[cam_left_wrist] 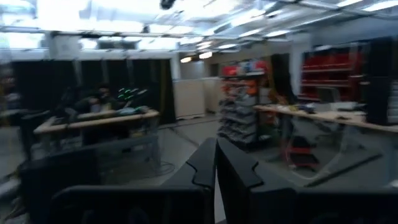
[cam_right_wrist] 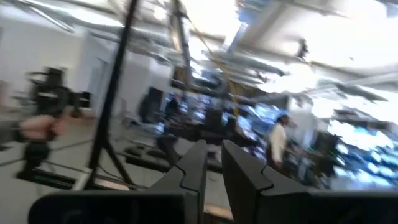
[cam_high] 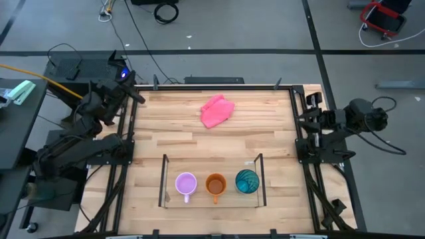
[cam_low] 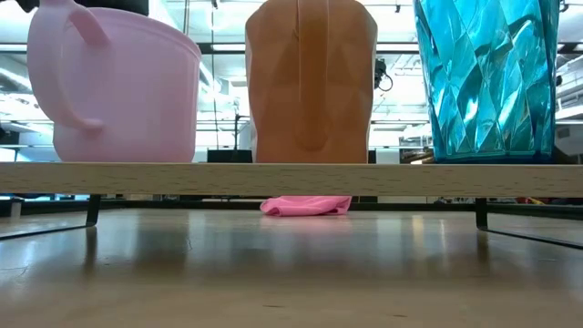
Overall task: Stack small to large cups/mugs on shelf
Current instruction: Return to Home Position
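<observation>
Three vessels stand upright in a row on the shelf [cam_high: 163, 180] near the table's near edge: the lilac mug [cam_high: 186, 184] on the left, the orange mug [cam_high: 216, 184] in the middle, the teal cup [cam_high: 247, 180] on the right. In the low view the lilac mug [cam_low: 114, 87], orange mug [cam_low: 310, 82] and teal cup [cam_low: 483, 77] rest by their bases on the shelf's wooden board [cam_low: 291, 179]. My left gripper [cam_high: 138, 97] [cam_left_wrist: 216, 163] is drawn back at the table's far-left corner, shut and empty. My right gripper [cam_high: 300, 117] [cam_right_wrist: 214, 158] waits at the right edge, partly open and empty.
A crumpled pink cloth [cam_high: 217, 110] [cam_low: 306, 205] lies on the far half of the table, well behind the shelf. Bare wood lies between the cloth and the shelf. Both wrist views look out into the room, where a person stands far off.
</observation>
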Controlling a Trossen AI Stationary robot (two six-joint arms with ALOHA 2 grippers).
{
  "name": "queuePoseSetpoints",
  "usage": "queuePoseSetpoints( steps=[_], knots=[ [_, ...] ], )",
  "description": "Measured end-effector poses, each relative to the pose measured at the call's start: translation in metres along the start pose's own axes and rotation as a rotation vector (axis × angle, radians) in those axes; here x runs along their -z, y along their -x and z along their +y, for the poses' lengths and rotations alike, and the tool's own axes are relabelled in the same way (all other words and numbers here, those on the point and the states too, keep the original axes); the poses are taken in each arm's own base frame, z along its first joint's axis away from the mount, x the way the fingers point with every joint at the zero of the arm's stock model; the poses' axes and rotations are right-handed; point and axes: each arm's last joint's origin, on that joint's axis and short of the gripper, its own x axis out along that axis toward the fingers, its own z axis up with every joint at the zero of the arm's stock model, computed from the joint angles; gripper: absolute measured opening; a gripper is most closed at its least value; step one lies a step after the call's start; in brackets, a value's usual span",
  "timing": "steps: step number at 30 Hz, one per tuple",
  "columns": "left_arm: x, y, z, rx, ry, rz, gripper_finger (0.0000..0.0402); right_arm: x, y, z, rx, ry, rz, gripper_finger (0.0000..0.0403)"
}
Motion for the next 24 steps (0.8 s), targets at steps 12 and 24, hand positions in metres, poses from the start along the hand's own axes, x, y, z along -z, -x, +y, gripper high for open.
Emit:
queuePoseSetpoints(
  steps=[12,24],
  knots=[
    [0.01,-0.001,0.006,-0.07,0.072,0.089,0.003,0.019,-0.006,0.007,-0.048,-0.073,0.133,0.0058],
    [0.05,0.013,0.005,-0.052,0.163,-0.013,0.002,0.045,-0.01,0.018,-0.047,-0.097,0.08,0.0058]
  ],
)
